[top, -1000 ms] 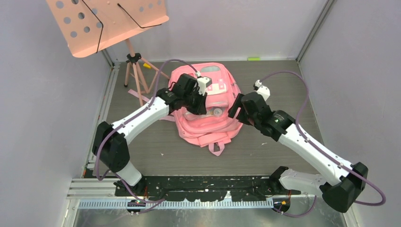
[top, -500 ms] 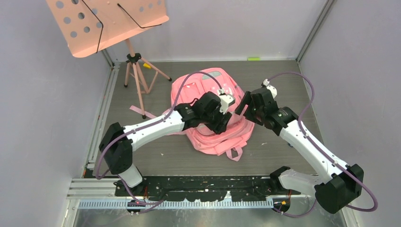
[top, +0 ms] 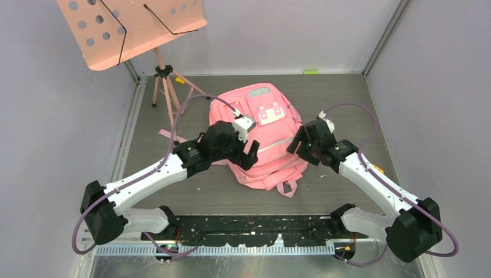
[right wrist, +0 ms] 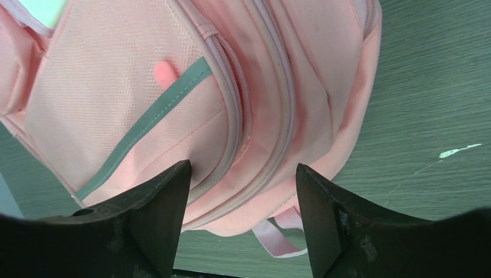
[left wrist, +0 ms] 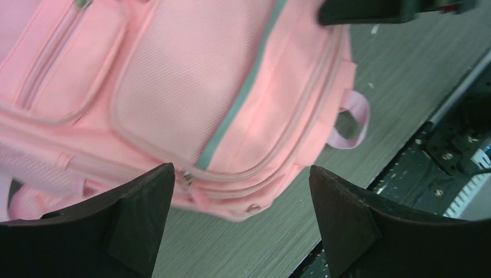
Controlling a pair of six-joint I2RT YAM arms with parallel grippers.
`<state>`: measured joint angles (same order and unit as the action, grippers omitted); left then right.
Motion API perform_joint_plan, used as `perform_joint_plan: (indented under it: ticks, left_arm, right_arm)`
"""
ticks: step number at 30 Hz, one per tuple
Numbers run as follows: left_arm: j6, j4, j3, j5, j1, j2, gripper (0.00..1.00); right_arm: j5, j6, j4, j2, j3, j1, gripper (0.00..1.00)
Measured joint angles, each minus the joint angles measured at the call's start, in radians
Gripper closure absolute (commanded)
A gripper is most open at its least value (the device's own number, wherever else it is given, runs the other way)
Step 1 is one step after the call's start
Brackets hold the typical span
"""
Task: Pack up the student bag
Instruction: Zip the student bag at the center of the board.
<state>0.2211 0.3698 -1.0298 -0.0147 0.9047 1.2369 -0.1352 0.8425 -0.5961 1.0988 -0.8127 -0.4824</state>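
Left wrist and right wrist views show my left gripper (left wrist: pixel 241 171) and right gripper (right wrist: pixel 243 167) gaping empty over the soft, floppy, probably light student bag (left wrist: pixel 191 87), which I'd pinch by its loop (left wrist: pixel 350 119).

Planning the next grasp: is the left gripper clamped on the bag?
No: in the left wrist view the left gripper has its jaws wide apart, and the bag lies beyond them, ungripped.

Dark grey, wood-grained tabletop (top: pixel 341 98), walled on the left, far and right sides. A pink student bag (top: pixel 272 130) lies flat near the middle, front pockets up, with a strap loop (top: pixel 284 188) toward the near edge. A salmon music stand (top: pixel 139 29) (on a tripod) stands at the far left. Small white flecks (top: pixel 198 188) dot the bare surface.
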Motion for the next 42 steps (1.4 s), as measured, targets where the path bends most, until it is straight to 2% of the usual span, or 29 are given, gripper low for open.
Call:
perform_joint_plan:
  ticks: [5, 11, 17, 29, 37, 42]
  left_arm:
    - [0.062, 0.004, 0.106, 0.026, -0.097, -0.061, 0.12]
    - [0.106, 0.008, 0.152, 0.025, -0.122, -0.082, 0.29]
    - [0.129, 0.008, 0.152, 0.023, -0.148, -0.077, 0.39]
    - [0.178, 0.006, 0.206, 0.024, -0.151, -0.035, 0.53]
    - [0.271, 0.002, 0.238, 0.026, -0.151, -0.032, 0.66]
    - [0.33, -0.027, 0.281, 0.021, -0.151, -0.031, 0.67]
  right_arm:
    - [0.03, 0.01, 0.026, 0.002, 0.001, 0.0, 0.34]
    - [0.051, 0.017, 0.048, 0.016, -0.011, 0.0, 0.41]
    - [0.068, 0.018, 0.085, 0.072, -0.015, 0.0, 0.46]
    - [0.069, 0.04, 0.121, 0.119, 0.002, 0.005, 0.77]
    - [0.066, 0.055, 0.13, 0.119, 0.007, 0.007, 0.81]
    - [0.063, 0.059, 0.138, 0.119, 0.015, 0.007, 0.81]
